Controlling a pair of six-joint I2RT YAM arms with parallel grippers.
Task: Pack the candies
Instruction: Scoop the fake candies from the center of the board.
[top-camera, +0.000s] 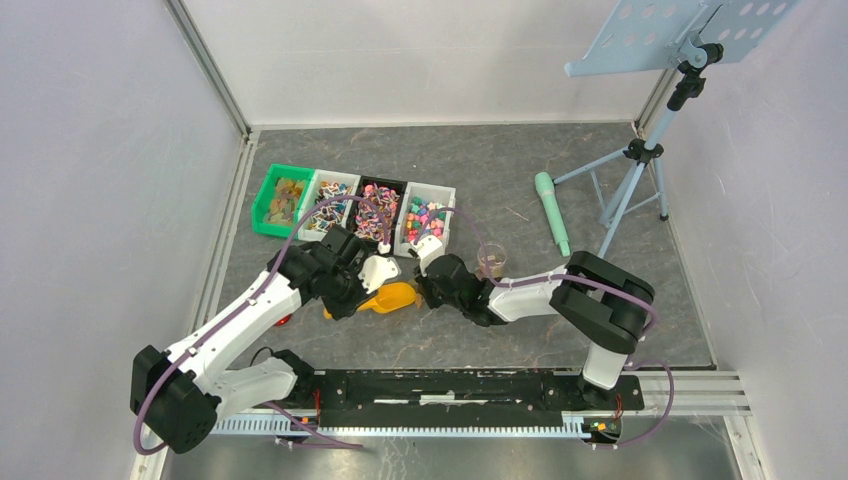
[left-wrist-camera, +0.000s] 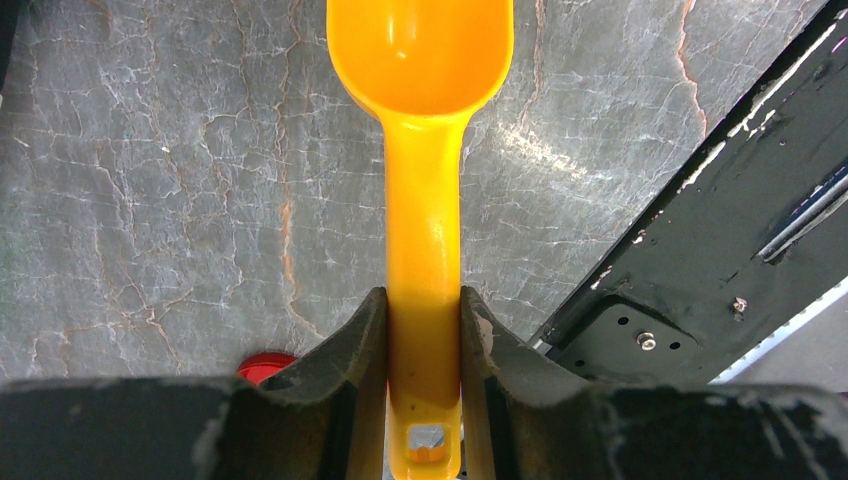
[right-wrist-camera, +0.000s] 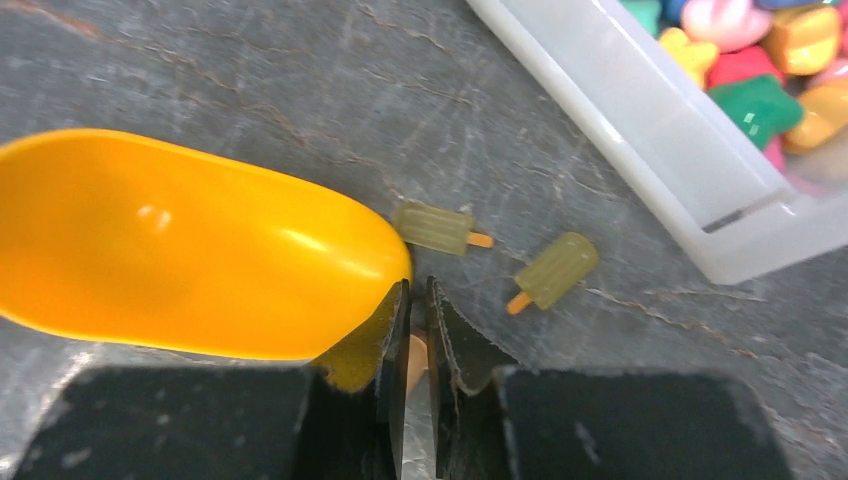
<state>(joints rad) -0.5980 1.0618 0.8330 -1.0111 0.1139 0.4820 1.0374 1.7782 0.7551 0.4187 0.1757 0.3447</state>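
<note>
One green candy (right-wrist-camera: 432, 227) lay on the table just ahead of the right gripper (right-wrist-camera: 418, 292), and a second green candy (right-wrist-camera: 555, 270) lay ahead and to its right. Many more candies (right-wrist-camera: 760, 60) filled the white bin (right-wrist-camera: 640, 110) further out on that side. The right gripper's jaws stood almost together, pinching a small pale piece (right-wrist-camera: 415, 360), probably a sweet but too hidden to be sure. The orange scoop (right-wrist-camera: 180, 250) lay against its left finger. The left gripper (left-wrist-camera: 422, 300) clamped the scoop's handle, and the bowl was empty. By my judgement, packing had barely started: nothing had been scooped, and loose sweets were still ungathered.
</note>
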